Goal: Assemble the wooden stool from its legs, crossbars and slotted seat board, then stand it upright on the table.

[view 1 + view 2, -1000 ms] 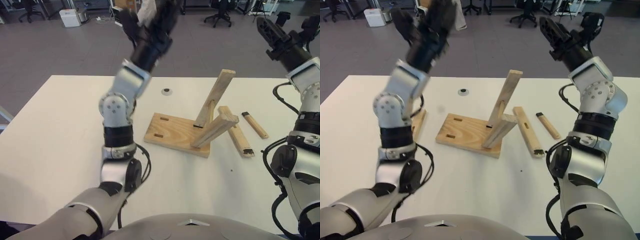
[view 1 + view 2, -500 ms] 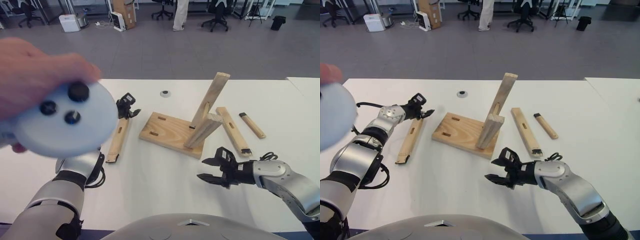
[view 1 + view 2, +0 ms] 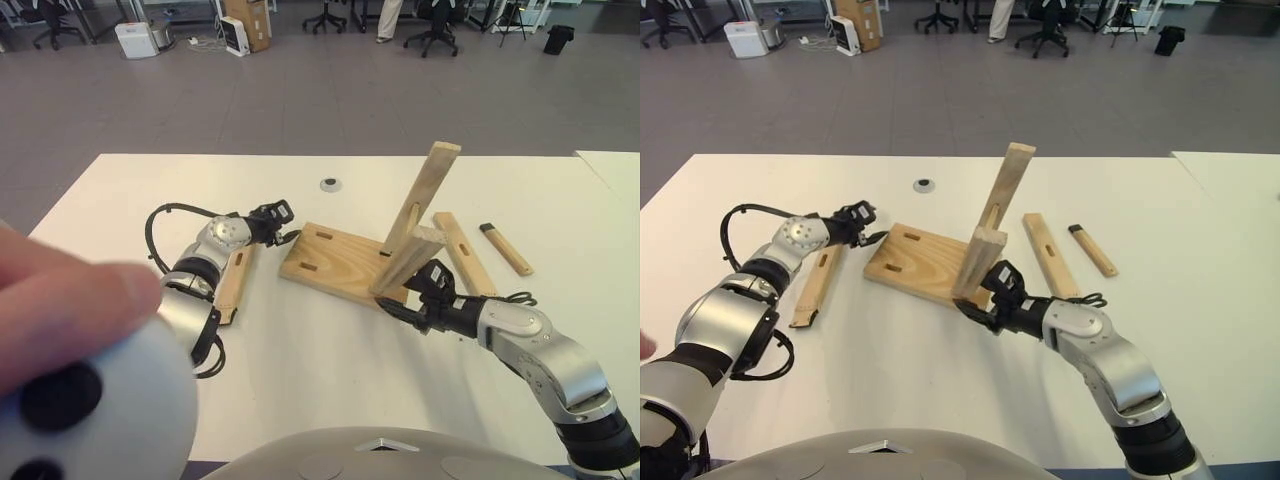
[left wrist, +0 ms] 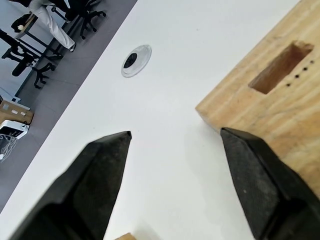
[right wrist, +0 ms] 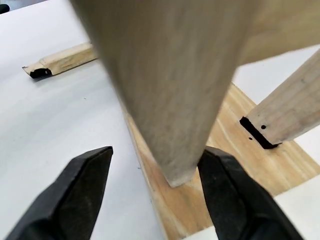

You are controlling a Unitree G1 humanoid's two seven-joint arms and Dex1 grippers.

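The right jaws are open, one on each side of the short leg [image 3: 978, 262], low down where it meets the board [image 3: 915, 262]. I think they are set to grab it and push it in straight. The left jaws are open too, at the board's far corner, likely to stop it sliding. The board lies flat on the bench [image 3: 1220, 300], with a tall leg [image 3: 1000, 195] leaning up. The short leg hides its own slot, so I can't tell how deep it sits.
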